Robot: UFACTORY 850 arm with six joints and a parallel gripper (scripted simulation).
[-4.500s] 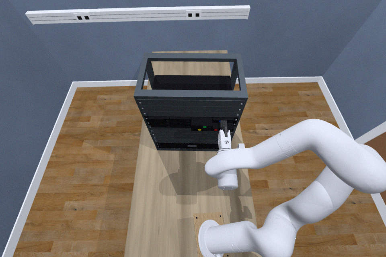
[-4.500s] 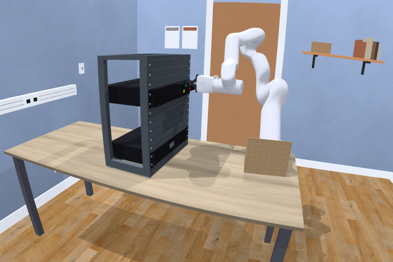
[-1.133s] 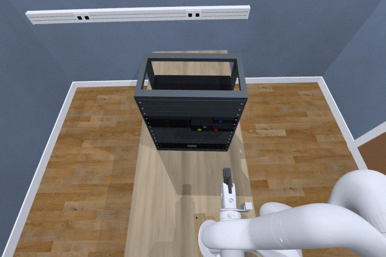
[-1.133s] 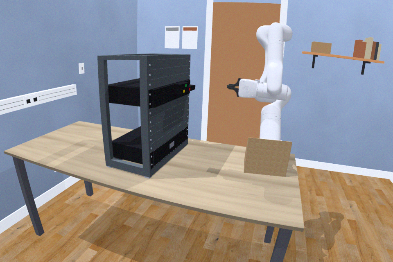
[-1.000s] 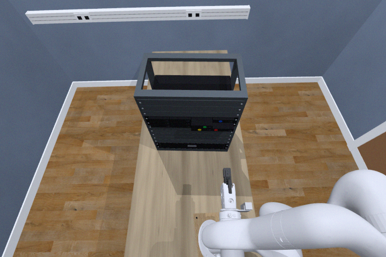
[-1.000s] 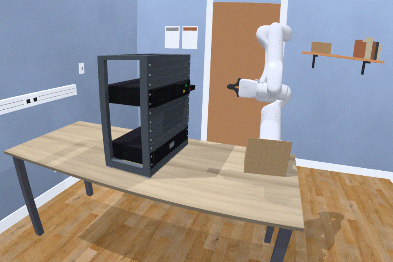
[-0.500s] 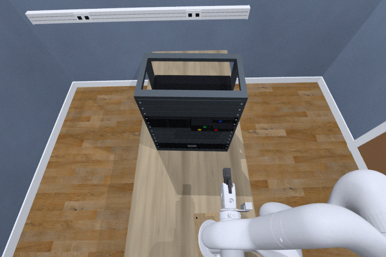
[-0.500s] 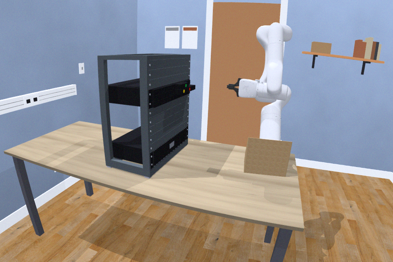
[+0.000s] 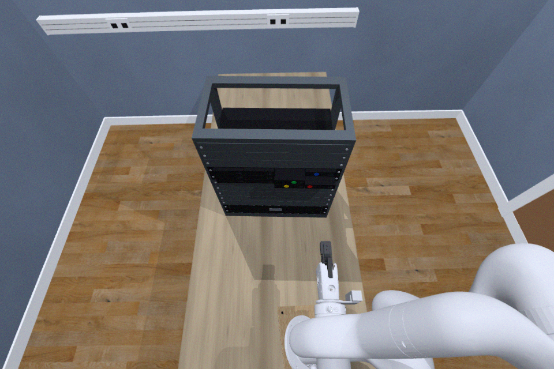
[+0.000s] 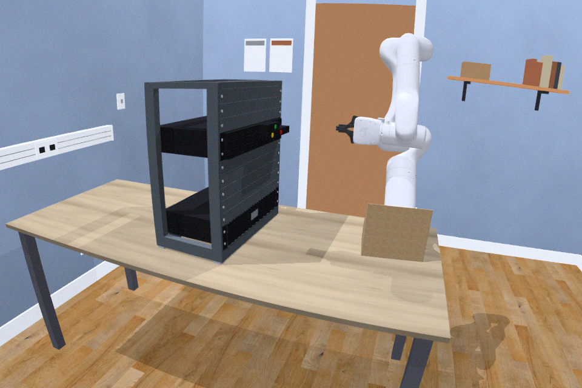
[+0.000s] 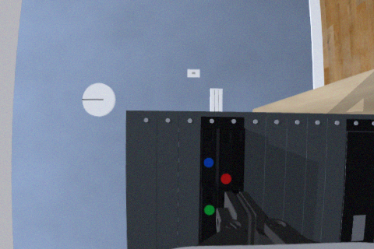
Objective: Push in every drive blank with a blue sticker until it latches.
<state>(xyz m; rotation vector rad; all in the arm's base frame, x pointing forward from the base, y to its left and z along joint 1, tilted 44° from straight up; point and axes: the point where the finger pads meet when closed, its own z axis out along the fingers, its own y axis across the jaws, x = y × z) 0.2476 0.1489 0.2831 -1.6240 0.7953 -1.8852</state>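
One rack (image 10: 216, 137) stands seemingly square on the table (image 10: 301, 274).

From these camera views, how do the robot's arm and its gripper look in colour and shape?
The arm is glossy white, built of thick rounded tube segments with bulging joints. The gripper has a white boxy body and short dark grey, almost black fingers. A small light grey box sticks out beside the wrist. No cables or markings can be made out.

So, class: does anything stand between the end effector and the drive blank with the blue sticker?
Nothing visible does. The shut end effector hangs in open air facing the rack; only bare space separates it from the blue-sticker blank.
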